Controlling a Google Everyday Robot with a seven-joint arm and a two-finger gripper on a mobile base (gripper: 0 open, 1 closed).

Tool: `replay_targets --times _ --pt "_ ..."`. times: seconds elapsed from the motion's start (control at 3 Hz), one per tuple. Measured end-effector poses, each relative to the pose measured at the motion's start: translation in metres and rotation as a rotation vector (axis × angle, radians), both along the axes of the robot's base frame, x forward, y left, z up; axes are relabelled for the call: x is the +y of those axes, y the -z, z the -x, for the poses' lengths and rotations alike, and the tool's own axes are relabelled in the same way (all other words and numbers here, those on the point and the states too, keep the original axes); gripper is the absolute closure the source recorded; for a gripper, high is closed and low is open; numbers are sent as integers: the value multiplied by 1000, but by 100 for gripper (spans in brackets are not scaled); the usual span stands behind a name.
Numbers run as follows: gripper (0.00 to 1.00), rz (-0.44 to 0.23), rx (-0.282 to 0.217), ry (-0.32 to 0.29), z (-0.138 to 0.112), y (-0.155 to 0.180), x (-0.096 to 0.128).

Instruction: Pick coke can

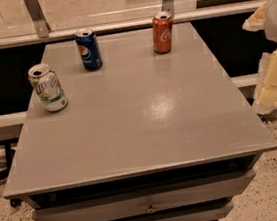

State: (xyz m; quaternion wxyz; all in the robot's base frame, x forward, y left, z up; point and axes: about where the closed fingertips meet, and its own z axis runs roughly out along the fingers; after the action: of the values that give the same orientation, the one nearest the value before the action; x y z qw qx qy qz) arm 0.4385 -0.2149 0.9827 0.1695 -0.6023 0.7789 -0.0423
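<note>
Gripper [270, 66] shows as a pale yellow shape at the right edge of the view, beside the grey table [145, 126] and well apart from the cans, and I cannot tell if it is wide or narrow. The red coke can [162, 32] stands upright near the far edge of the table, to the right of the blue can [88, 49] and the white-and-green can [48, 87], and nothing touches it. I think the job has hardly begun: reaching, grabbing and lifting are all left to do.

Upright coke can [162, 32], left of gripper [273, 68]
</note>
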Motion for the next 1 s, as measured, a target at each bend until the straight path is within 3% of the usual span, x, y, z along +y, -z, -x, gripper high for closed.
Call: replay_targets --times 0.67,1.0 --pt "0 -8 -17 0 -3 -1 1" --pt "0 -69 -62 33 -33 10 -3"
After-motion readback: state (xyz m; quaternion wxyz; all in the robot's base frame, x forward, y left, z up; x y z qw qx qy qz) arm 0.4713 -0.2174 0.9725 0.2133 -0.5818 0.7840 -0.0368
